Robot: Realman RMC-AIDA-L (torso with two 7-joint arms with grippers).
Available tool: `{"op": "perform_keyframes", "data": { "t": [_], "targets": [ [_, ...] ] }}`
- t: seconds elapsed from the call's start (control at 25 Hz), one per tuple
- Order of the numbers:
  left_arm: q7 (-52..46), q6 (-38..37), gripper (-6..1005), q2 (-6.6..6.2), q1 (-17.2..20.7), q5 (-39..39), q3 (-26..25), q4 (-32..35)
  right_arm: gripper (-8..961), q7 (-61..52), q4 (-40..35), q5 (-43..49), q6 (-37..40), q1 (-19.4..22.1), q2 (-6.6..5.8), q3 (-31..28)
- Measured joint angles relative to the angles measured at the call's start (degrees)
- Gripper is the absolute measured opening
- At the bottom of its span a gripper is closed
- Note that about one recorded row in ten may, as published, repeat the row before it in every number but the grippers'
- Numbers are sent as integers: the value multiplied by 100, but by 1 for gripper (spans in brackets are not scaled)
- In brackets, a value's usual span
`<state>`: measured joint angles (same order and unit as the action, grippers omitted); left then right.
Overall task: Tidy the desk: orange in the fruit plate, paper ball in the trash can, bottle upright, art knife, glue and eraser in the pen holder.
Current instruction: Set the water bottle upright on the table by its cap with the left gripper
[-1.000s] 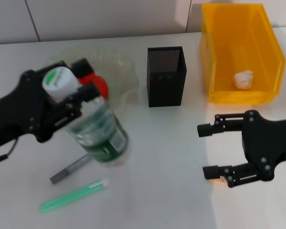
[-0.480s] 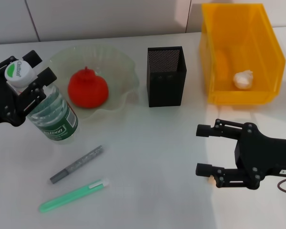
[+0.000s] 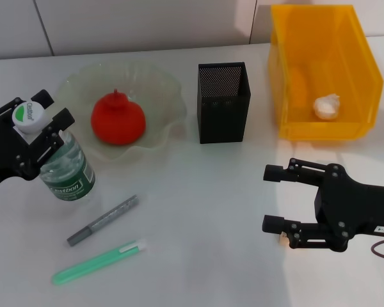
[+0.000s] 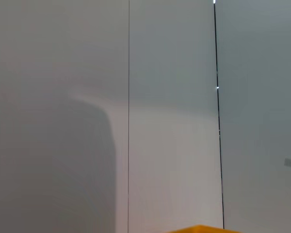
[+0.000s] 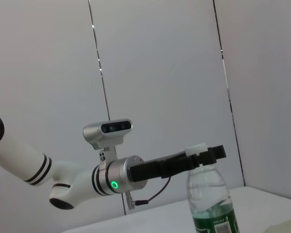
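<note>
The clear plastic bottle with green label (image 3: 65,173) stands upright on the white tabletop (image 3: 198,211) beside the glass fruit plate (image 3: 157,105) — our left gripper (image 3: 38,128) holds its neck; the right gripper (image 3: 273,198) waits with fingers wide.

Bottle now upright.
We see the left gripper (image 3: 41,131) has swung the bottle (image 3: 65,173) from tilted to standing beside the plate (image 3: 160,96).
</note>
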<state>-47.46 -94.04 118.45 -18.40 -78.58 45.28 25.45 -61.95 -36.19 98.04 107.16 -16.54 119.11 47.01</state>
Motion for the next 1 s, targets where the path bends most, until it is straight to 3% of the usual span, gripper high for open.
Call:
{"op": "perform_keyframes", "data": {
  "t": [1.0],
  "targets": [
    [744, 535, 437, 21, -125, 38, 16, -460, 779, -2, 51, 40, -22, -8, 7, 4]
  ]
}}
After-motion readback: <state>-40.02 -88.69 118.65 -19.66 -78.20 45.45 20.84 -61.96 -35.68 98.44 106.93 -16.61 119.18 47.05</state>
